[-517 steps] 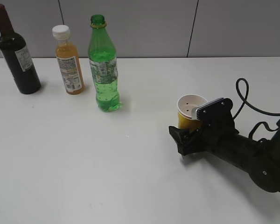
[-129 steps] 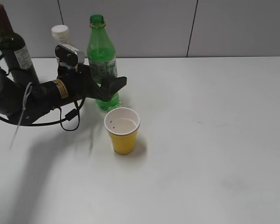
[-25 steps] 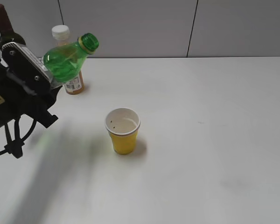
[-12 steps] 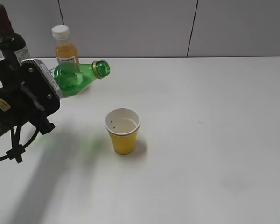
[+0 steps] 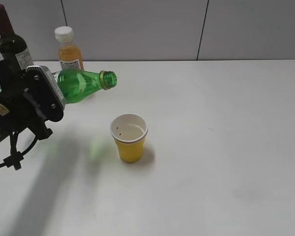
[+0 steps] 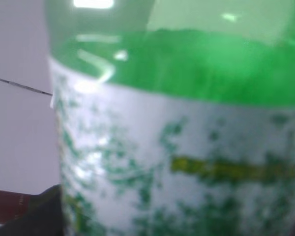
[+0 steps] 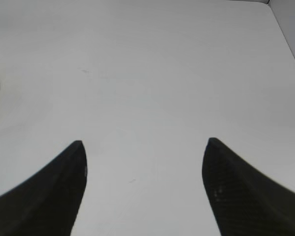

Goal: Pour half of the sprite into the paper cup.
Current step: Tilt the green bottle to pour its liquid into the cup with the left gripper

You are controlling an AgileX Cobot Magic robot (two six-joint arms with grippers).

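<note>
Green translucent plastic sprite bottle is lying nearly level in the left claw, mouth short of the small yellow paper cup mid-desk. Pouring is not yet showing; the right claw is hanging open, empty.

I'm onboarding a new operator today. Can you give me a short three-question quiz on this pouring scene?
1. True or false: the sprite is standing upright on the table.
2. What stands nearest below the sprite's mouth? A) wine bottle B) paper cup C) orange juice bottle
3. Fill in: the right gripper has its jaws ____ and holds nothing.

Key: 1 false, the left gripper holds it tipped in the air; 2 B; 3 open.
</note>
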